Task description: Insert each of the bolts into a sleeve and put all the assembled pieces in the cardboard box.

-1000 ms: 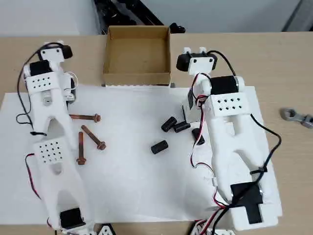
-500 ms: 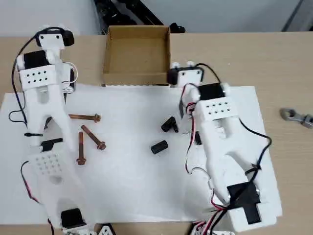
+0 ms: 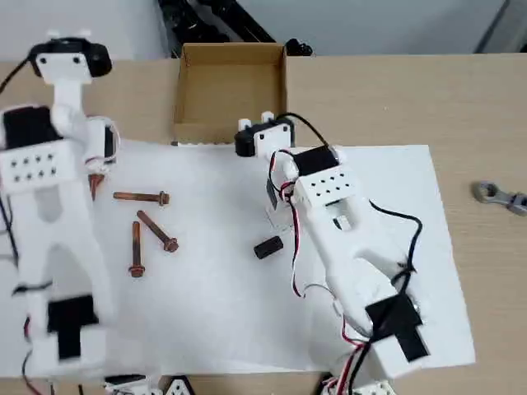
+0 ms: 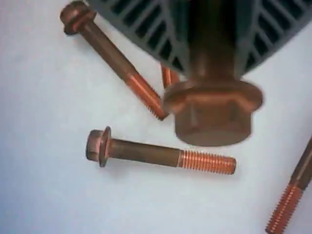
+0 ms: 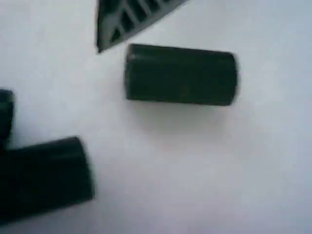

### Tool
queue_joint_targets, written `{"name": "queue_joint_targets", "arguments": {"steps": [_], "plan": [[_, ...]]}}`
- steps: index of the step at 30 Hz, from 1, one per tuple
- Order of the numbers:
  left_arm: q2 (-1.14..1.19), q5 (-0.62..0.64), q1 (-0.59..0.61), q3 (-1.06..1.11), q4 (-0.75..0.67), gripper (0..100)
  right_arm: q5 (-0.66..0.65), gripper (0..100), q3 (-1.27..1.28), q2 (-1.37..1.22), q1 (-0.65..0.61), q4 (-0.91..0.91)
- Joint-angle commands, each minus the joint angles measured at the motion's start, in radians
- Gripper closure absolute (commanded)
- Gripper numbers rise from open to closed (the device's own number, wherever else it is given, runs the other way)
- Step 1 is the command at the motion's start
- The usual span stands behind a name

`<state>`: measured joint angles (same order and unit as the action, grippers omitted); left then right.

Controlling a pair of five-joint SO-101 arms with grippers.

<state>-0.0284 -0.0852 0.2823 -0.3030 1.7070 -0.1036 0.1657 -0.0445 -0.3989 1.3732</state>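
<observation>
Both arms have shifted: your left arm has risen and pulled toward the left edge of the table, and your right arm has swung in toward the middle of the white sheet.
Your left gripper is clamped on a copper-coloured flanged bolt, its hex head sticking out past the jaws, above the sheet. Four loose bolts of the same colour, threaded toward the tip, lie on the sheet's left part. Your right gripper hangs just beside a smooth black sleeve lying on its side, with two further sleeves near it. Whether that gripper is parted or closed you cannot tell. The cardboard box stands at the sheet's far edge.
</observation>
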Motion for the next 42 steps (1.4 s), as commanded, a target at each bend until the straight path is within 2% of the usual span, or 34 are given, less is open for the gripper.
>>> {"name": "queue_joint_targets", "arguments": {"steps": [1, 6, 12, 16, 28, 32, 42], "plan": [[-0.224, -0.003, 0.014, 0.128, -0.071, 99, -0.011, 82.7, -0.011, -0.012, 0.077, -0.013], [-0.408, -0.002, 0.018, 0.332, -0.140, 99, -0.018, 82.7, -0.011, -0.013, 0.177, -0.007], [-0.555, 0.049, 0.015, 0.487, -0.233, 99, -0.068, 82.7, -0.005, -0.021, 0.188, -0.007], [-0.609, 0.052, 0.014, 0.536, -0.245, 99, -0.074, 82.7, 0.031, -0.024, 0.196, -0.021], [-0.695, 0.064, 0.014, 0.558, -0.252, 99, -0.064, 82.8, 0.253, -0.024, 0.196, -0.254], [-0.698, 0.064, 0.014, 0.558, -0.252, 99, -0.064, 86.8, 0.281, -0.024, 0.196, -0.283], [-0.700, 0.064, 0.014, 0.558, -0.245, 99, -0.071, 87.3, 0.299, -0.025, 0.196, -0.288]]}}
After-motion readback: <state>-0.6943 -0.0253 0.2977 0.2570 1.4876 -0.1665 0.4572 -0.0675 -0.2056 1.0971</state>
